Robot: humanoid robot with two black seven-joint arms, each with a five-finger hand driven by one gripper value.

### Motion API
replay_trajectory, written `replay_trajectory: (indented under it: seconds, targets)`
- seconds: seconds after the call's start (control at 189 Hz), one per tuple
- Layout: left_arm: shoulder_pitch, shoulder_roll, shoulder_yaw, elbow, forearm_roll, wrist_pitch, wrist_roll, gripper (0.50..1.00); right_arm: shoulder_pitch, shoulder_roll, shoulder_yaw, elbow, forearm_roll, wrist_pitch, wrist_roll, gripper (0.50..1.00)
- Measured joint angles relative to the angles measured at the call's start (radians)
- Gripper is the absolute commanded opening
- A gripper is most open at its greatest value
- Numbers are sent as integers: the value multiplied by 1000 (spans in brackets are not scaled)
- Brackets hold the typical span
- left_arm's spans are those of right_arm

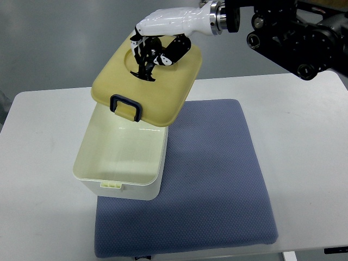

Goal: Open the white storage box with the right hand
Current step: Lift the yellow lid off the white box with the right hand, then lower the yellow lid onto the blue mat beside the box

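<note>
One right hand [155, 51] is grasping the lid [149, 84] by its top dip, above the open white storage box [122, 157]. Your grip looks small. If you tilt it more, the lid could slip and drop onto the bench [304, 141].

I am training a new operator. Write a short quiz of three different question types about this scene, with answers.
1. True or false: the lid is fully closed on the storage box.
2. Which hand holds the lid? A) left B) right
3. Fill in: the box stands on a blue ____.

Key:
1. False, it is lifted off and held above the box's far end.
2. B, the right hand, fingers in the lid's recess.
3. Mat.
</note>
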State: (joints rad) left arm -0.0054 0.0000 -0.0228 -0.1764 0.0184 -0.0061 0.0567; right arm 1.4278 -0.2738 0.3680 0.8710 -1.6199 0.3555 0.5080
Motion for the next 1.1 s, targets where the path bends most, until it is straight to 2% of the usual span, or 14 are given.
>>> replay_trajectory:
  seconds: [0.312, 0.635, 1.001, 1.101]
  targets:
    - [0, 0, 0, 0, 0, 0, 0, 1000, -77, -106, 3, -129, 0, -13, 3, 500]
    - [0, 0, 0, 0, 0, 0, 0, 1000, -187, -112, -4, -291, 0, -49, 5, 500]
    - [0, 0, 0, 0, 0, 0, 0, 1000, -313, -95, -19, -310, 0, -98, 8, 500]
    - [0, 0, 0, 0, 0, 0, 0, 1000, -343, -94, -21, -305, -2, -97, 30, 500]
